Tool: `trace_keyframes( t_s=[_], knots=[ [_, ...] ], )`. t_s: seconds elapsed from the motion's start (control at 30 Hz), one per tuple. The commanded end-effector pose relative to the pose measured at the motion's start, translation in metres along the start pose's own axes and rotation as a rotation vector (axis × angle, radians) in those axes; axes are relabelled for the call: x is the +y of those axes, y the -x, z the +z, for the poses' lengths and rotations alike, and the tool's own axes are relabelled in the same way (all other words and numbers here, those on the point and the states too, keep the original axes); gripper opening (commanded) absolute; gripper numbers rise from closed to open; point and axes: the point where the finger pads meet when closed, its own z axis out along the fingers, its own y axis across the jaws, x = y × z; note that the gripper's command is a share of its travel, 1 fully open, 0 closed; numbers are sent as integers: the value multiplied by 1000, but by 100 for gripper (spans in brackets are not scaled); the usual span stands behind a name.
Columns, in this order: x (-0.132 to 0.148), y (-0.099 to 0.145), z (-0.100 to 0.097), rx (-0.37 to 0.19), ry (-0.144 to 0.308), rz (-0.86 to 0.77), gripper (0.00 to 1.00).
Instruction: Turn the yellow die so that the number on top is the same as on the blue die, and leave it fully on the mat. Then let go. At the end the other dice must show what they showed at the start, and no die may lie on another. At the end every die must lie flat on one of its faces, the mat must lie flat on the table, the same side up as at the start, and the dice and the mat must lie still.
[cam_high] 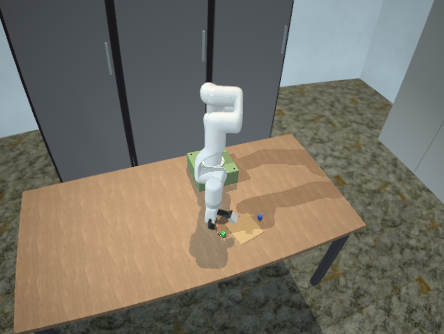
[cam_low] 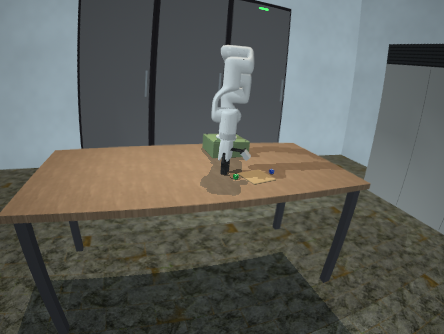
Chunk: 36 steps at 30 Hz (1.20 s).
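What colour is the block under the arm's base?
Green; the base block shows best in the top view.

The table [cam_high: 100, 225] has a matt wood-grain top on dark, smooth legs; the arm [cam_high: 220, 125] looks like smooth white plastic with a faint sheen; its base [cam_high: 231, 170] is flat matt green; the mat [cam_high: 248, 231] resembles plain tan card; the cabinets [cam_high: 160, 75] are smooth dark grey with metal handles; the floor [cam_high: 350, 115] looks like mottled stone.
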Motion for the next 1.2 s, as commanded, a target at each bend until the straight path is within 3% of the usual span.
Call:
trace_keyframes(
  t_s=[0.0,0.7,0.73,1.17],
  knots=[
    [1,0,-1,1,3,0,36],
    [1,0,-1,1,3,0,36],
    [1,0,-1,1,3,0,15],
    [1,0,-1,1,3,0,15]
  ],
)
